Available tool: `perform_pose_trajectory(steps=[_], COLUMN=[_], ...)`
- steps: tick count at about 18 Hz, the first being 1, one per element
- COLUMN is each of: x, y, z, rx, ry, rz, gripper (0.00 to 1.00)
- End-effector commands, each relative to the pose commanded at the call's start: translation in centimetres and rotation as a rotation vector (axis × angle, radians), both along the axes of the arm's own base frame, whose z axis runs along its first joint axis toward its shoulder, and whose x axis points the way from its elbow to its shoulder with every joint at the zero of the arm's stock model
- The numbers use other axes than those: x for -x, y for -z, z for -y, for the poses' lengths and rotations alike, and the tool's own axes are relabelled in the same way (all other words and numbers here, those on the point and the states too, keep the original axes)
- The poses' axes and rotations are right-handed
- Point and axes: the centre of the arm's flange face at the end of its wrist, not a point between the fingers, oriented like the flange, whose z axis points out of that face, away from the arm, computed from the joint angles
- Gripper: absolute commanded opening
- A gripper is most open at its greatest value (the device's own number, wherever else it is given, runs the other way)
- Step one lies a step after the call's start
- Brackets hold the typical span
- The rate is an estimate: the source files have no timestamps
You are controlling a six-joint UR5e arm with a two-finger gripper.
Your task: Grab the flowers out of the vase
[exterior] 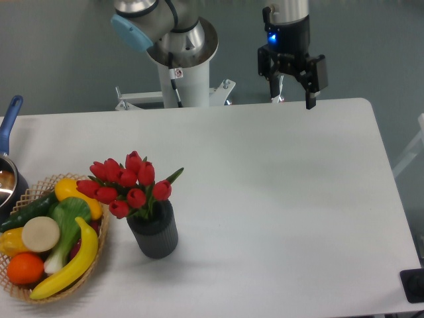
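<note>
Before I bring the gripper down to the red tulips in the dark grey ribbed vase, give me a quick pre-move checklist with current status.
1. Black two-finger gripper open: ok.
2. Gripper empty: ok.
3. Red tulips seated in dark grey ribbed vase: ok.
4. Vase upright: ok.
5. Gripper above the tulips: not ok, it hangs over the white table's far edge.
6. Woven wicker fruit basket apart from vase: ok, but very close.

silver arm with light-blue cap, white base; black hand, blue light.
</note>
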Motion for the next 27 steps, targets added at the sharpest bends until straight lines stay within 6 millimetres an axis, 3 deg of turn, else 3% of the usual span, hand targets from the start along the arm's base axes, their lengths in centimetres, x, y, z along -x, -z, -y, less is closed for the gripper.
perform_pose_trajectory(steps=[12,17,27], x=[-0.3,-1.6,-4.0], y=[4.0,5.4,9.1], z=[-0.5,-3.9,-5.8], rx=[-0.012,-0.169,-0.308], ry=[-0.036,-0.088,0.008], rz=[0.091,0.245,0.362], gripper=[1.00,1.00,1.00])
